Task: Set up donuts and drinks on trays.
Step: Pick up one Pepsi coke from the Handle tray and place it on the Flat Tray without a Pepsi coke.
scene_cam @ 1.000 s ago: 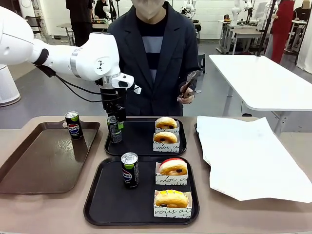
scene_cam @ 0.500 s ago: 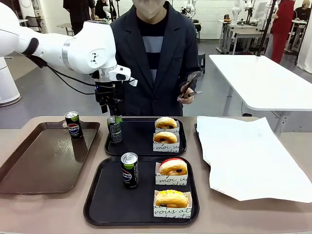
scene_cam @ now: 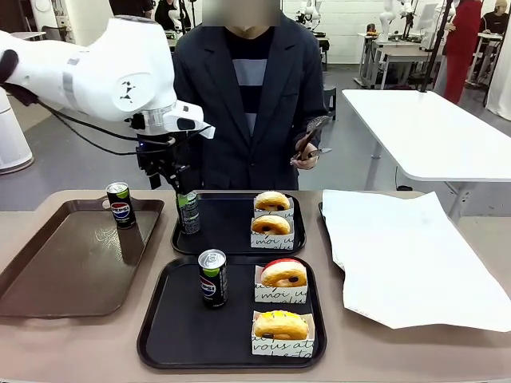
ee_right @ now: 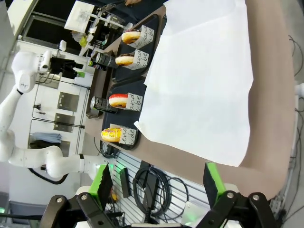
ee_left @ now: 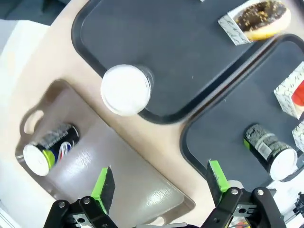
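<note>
- Rising off the can (scene_cam: 188,212), the left end effector (scene_cam: 165,179) is hanging wide open and empty.
- Can is standing below it on the far tray (scene_cam: 231,243).
- Dropping back carelessly could be tipping it over.

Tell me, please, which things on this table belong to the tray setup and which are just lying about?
Job:
far black tray
near black tray
four donuts
three cans

Lying about:
brown tray
white paper sheet

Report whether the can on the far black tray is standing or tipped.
Standing: the can is upright on the far tray, lid up, claw open above.
</note>
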Action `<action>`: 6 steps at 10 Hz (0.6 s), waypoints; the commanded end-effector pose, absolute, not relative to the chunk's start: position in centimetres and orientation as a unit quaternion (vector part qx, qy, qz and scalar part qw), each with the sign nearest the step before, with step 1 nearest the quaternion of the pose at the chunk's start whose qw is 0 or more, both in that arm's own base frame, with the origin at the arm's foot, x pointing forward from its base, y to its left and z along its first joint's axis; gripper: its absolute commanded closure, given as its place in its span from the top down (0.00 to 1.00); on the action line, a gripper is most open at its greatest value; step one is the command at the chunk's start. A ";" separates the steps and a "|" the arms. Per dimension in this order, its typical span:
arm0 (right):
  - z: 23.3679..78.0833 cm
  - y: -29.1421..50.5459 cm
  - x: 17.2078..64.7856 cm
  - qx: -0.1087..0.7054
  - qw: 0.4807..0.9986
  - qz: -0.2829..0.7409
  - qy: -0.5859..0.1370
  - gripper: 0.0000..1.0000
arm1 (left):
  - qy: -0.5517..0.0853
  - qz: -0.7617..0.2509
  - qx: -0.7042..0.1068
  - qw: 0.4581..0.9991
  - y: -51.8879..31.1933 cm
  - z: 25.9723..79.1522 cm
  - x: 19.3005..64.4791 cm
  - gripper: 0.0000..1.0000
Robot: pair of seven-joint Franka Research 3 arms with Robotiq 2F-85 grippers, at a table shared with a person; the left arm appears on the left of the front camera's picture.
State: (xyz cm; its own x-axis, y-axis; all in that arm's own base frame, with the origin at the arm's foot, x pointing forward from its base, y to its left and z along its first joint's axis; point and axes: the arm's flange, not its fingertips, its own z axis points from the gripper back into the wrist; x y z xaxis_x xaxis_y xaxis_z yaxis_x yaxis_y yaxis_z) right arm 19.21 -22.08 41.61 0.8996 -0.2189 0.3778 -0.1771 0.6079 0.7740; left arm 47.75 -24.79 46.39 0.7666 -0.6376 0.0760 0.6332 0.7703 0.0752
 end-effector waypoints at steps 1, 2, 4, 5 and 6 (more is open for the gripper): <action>41.6 -22.1 19.4 0.451 0.860 -0.008 -0.238 1.00 | -0.047 -0.345 0.025 0.937 -25.6 46.2 49.2 1.00; 41.6 -22.1 19.4 0.451 0.860 -0.008 -0.238 1.00 | -0.047 -0.345 0.025 0.937 -25.6 46.2 49.2 1.00; 41.6 -22.1 19.4 0.451 0.860 -0.008 -0.238 1.00 | -0.047 -0.345 0.025 0.937 -25.6 46.2 49.2 1.00; 41.6 -22.1 19.4 0.451 0.860 -0.008 -0.238 1.00 | -0.047 -0.345 0.025 0.937 -25.6 46.2 49.2 1.00; 41.6 -22.1 19.4 0.451 0.860 -0.008 -0.238 1.00 | -0.047 -0.345 0.025 0.937 -25.6 46.2 49.2 1.00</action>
